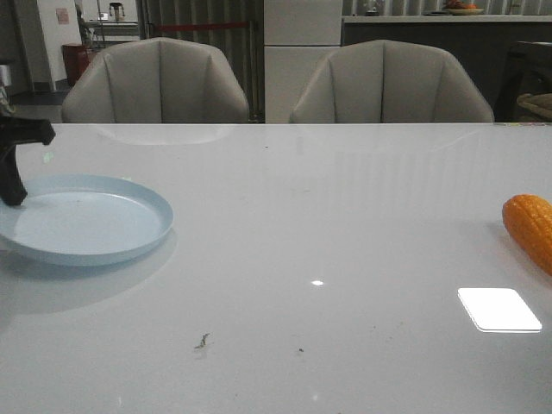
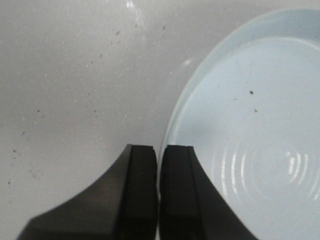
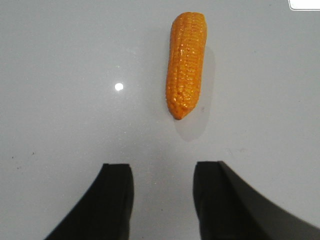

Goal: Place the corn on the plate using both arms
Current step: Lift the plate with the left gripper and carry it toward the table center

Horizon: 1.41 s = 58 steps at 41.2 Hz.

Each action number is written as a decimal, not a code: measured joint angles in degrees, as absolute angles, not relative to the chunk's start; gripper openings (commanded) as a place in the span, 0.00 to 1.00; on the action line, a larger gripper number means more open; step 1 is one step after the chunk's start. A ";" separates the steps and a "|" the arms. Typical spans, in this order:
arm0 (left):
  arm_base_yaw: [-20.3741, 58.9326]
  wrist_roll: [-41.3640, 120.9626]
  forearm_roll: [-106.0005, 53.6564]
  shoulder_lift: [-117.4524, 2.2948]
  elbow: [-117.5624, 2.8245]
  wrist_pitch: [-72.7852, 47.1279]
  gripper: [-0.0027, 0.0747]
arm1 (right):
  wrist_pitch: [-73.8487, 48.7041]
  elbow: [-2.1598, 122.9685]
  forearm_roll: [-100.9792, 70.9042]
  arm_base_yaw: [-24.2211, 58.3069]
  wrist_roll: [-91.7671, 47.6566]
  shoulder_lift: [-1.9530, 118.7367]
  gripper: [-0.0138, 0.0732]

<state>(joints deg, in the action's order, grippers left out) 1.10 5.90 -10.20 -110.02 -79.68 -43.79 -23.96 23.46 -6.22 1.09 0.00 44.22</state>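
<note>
The pale blue plate [image 1: 129, 243] is held above the white table at the left. My left gripper [image 1: 12, 195] stands at the plate's left rim; in the left wrist view [image 2: 160, 148] its jaws are closed on the rim of the plate [image 2: 240, 90]. The orange corn [image 1: 530, 227] lies on the table at the far right, partly cut off by the frame edge. In the right wrist view my right gripper [image 3: 162, 167] is open and empty above the bare table, with the corn [image 3: 186, 65] lying ahead of it, its tapered tip toward the fingers. The right gripper is out of the front view.
Two grey chairs [image 1: 155, 82] [image 1: 392, 82] stand behind the table's far edge. A flat white rectangular thing lies on the table near the corn. Small dark specks [image 1: 202, 341] dot the table front.
</note>
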 measured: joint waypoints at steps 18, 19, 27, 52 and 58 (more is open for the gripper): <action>1.22 7.63 -31.43 -110.11 -89.24 -56.05 0.16 | -23.96 23.46 -6.22 1.09 0.00 44.22 0.62; 1.40 7.63 -32.60 -110.11 -89.24 -56.68 0.16 | -23.96 23.46 -6.22 1.09 0.00 44.22 0.62; 5.01 7.65 -34.73 -110.25 -89.36 -58.67 0.16 | -23.96 23.46 -6.22 1.09 0.00 44.22 0.62; 23.99 7.03 -34.74 -110.24 -84.02 -49.73 0.16 | -23.96 23.46 -6.22 1.09 0.00 44.22 0.62; 24.22 6.63 -34.74 -110.24 -78.55 -45.88 0.16 | -24.09 23.46 -6.22 1.09 0.00 44.22 0.62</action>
